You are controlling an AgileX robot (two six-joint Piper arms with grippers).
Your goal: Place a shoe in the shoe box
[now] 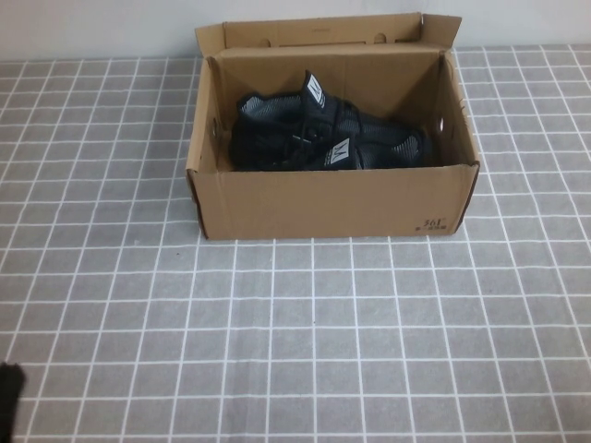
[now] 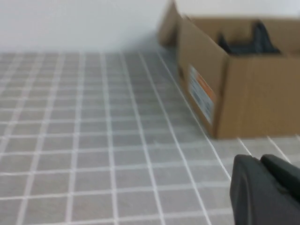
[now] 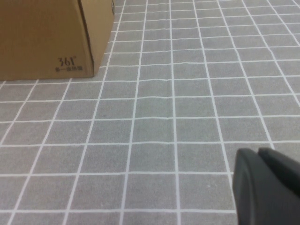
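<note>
Starting from our tools: the left gripper [image 2: 262,187] shows in its own wrist view only as a dark blurred mass low over the grey tiled tablecloth [image 1: 305,341], and in the high view as a sliver of black at about eight o'clock on the table edge, well apart from the box; it is clenched shut, and it carries nothing. The right gripper [image 3: 267,187] is likewise a dark shape over bare tiles, near the box corner that bears the small dark print [image 3: 69,63], and it is shut on nothing too; it does not appear in the high view. Moving outward, the shoe box [image 1: 332,198] sits at twelve o'clock on the table, its flap lid [image 1: 323,32] folded up and back. Inside lie two black knit sneakers side by side; the shoe [image 1: 355,152] with its white tongue tag lies along the front wall, and its pair-mate [image 1: 277,111], grey lining showing, lies behind it. We judge the task essentially done, with both arms clear. Were the shoe to need reseating, we expect it to be light, with a soft, yielding knit upper that collapses under a pinch and a stiffer sole; the firmest holds would be the heel collar or across the sole and upper at mid-foot, rather than laces or tongue.
</note>
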